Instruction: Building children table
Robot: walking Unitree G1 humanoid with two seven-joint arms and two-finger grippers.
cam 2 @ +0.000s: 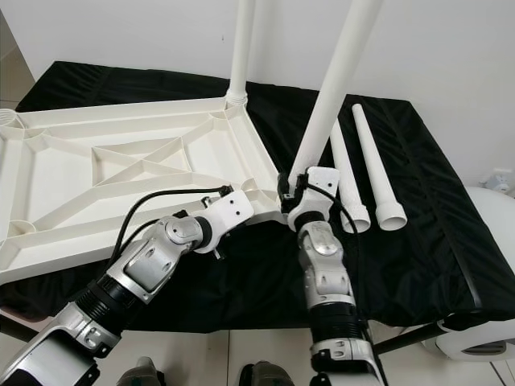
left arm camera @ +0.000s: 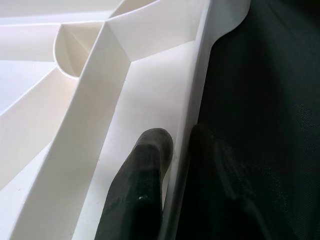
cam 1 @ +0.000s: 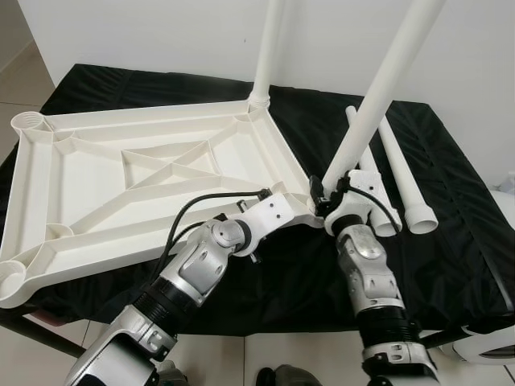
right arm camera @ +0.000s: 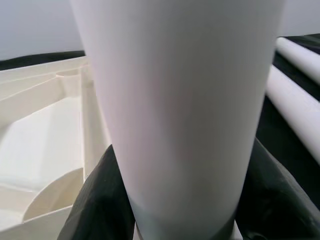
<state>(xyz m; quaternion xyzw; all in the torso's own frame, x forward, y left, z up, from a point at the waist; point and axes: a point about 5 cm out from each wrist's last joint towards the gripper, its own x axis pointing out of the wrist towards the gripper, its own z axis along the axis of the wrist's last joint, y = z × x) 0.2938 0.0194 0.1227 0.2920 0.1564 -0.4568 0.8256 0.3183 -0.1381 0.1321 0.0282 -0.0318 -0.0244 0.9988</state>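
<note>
In your left eye view, the white tabletop (cam 1: 121, 173) lies upside down on the black cloth (cam 1: 451, 201), ribs up. One leg (cam 1: 268, 48) already stands upright in the far corner socket. Your right gripper (cam 1: 328, 195) holds a second leg (cam 1: 378, 100) at the near right corner, leaning away to the right. Two loose legs (cam 1: 406, 181) lie side by side on the cloth just beyond that gripper. Your left gripper (cam 1: 299, 211) reaches in at the tabletop's near edge, beside the same corner.

The right eye view gives you the same layout, with a white wall (cam 2: 451, 48) behind the table.

In your left wrist view, the fingers (left arm camera: 142, 190) are pinched narrowly on the tabletop's rim (left arm camera: 192, 125), one inside the wall, one outside over the cloth.

In your right wrist view, the fingers (right arm camera: 95, 205) are clamped on either side of the held leg, close to its lower end.
</note>
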